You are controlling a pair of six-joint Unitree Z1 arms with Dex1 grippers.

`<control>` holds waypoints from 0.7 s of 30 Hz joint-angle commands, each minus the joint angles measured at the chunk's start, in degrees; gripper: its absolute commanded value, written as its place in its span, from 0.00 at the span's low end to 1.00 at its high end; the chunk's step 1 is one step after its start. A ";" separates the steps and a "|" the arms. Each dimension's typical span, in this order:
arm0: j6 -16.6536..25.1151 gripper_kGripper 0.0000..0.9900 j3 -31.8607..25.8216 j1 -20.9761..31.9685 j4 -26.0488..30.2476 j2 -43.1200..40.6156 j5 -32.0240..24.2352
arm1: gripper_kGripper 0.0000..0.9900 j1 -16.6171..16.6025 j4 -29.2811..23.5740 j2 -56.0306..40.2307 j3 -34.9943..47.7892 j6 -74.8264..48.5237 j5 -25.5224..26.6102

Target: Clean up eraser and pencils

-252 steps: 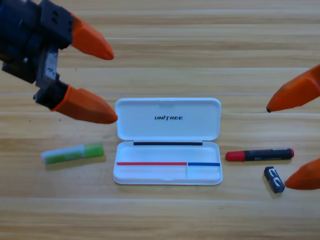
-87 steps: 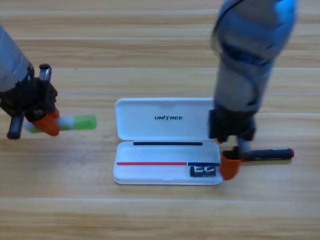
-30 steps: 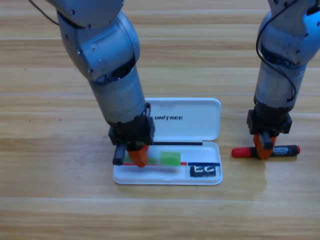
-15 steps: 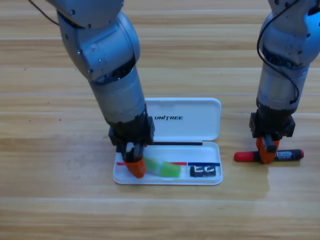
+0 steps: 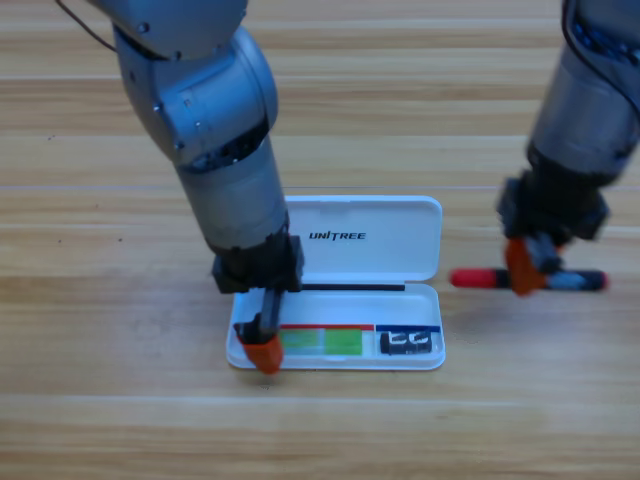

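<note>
Inside the white case (image 5: 420, 215) lie the eraser (image 5: 408, 342) and green stick (image 5: 322, 342), while right of it the right gripper (image 5: 522, 272) pinches the red-ended pen (image 5: 475, 278); the left gripper (image 5: 262, 352) fingers' state is unclear.

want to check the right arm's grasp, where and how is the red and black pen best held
Grip the red-and-black pen near mid-length, coming down from above with the jaws across its narrow width. It lies roughly level, left to right, just right of the white case, so its long sides are the ones open to a pinch. The right gripper is already on it there, which looks sound.
</note>
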 commanded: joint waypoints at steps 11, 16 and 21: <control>15.94 1.00 0.28 38.23 0.58 -14.46 -12.55 | 0.00 8.95 5.09 17.99 -21.81 5.25 1.31; 16.73 1.00 0.19 39.20 0.58 -11.83 -14.30 | 0.00 9.39 5.09 21.16 -24.98 5.69 1.31; 17.43 1.00 0.89 39.20 0.58 -11.91 -14.48 | 0.00 9.75 5.09 23.27 -27.44 5.87 1.23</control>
